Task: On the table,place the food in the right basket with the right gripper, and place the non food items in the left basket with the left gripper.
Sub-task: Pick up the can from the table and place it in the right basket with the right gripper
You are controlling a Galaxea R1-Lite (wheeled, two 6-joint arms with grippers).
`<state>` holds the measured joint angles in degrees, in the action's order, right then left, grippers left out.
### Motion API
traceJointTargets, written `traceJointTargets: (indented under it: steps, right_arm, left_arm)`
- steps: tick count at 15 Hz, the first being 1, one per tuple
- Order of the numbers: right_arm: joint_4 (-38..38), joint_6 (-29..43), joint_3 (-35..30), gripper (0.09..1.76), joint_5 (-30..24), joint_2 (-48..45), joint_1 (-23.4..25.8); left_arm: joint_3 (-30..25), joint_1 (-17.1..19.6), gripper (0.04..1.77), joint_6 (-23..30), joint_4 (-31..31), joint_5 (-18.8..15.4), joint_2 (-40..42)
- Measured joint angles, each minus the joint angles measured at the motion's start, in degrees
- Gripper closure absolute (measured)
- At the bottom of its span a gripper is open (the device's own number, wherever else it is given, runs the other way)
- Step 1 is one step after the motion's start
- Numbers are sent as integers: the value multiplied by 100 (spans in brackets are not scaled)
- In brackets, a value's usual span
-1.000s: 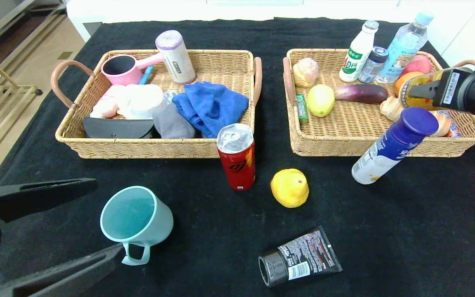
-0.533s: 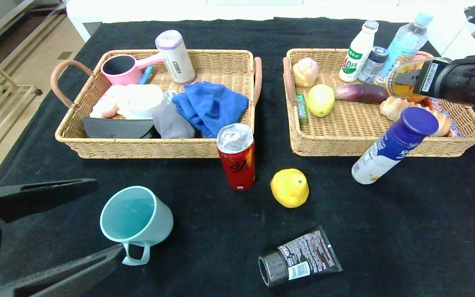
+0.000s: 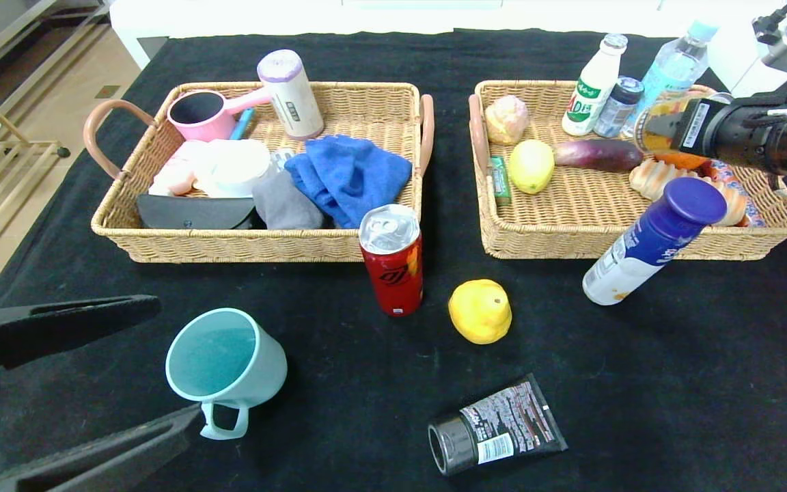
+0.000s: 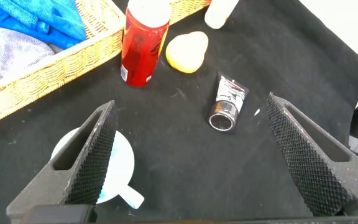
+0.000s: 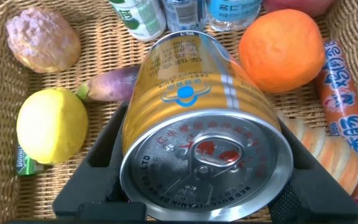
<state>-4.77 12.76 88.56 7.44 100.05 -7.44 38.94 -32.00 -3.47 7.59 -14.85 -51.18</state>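
My right gripper [image 3: 667, 130] is shut on a yellow drink can [image 3: 652, 128] and holds it on its side above the far right part of the right basket [image 3: 571, 240]. In the right wrist view the can [image 5: 197, 124] hangs over an orange [image 5: 281, 50], an eggplant [image 5: 107, 84] and a lemon [image 5: 51, 124]. My left gripper [image 3: 178, 359] is open at the near left, around a teal cup [image 3: 226, 362]. On the cloth are a red can [image 3: 391, 260], a yellow fruit [image 3: 480, 311], a black tube [image 3: 496, 427] and a blue-capped bottle [image 3: 653, 239].
The left basket [image 3: 243, 247] holds a blue cloth, a pink scoop, a roll and other items. Several bottles [image 3: 595, 85] stand at the back of the right basket. The blue-capped bottle stands upright in front of the right basket.
My right gripper has carried the yellow can mainly leftward, and slightly toward the back of the right basket. The left arm and the table objects have not moved.
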Motion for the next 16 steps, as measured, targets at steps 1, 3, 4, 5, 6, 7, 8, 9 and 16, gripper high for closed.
traceJointTargets:
  steps: [1, 3, 4, 5, 6, 7, 8, 9, 16]
  right_arm:
    - [-9, -1, -4, 66, 0, 15, 0]
    - [-2, -1, -26, 66, -2, 33, -2]
    - [-7, -6, -45, 66, -2, 34, -2]
    - [0, -9, -59, 66, -2, 37, -11]
    - [2, -12, -72, 63, -2, 34, -24]
    - [-16, -12, -78, 57, -2, 30, -33]
    - [-9, -15, -80, 51, -2, 22, -39]
    - [2, -17, -85, 47, 0, 15, -41]
    - [61, -169, -179, 28, 16, -121, -35]
  left_arm:
    - [0, 2, 9, -2, 0, 0, 5]
    - [0, 0, 9, -22, 0, 0, 10]
    - [1, 2, 9, -32, 1, 2, 10]
    - [1, 2, 9, -32, 9, 7, 11]
    - [4, 2, 9, -29, 11, 7, 11]
    - [4, 4, 9, -29, 12, 7, 11]
    - [6, 4, 9, -29, 12, 7, 11]
    - [9, 6, 9, -29, 15, 7, 11]
    - [9, 9, 9, -35, 11, 9, -1]
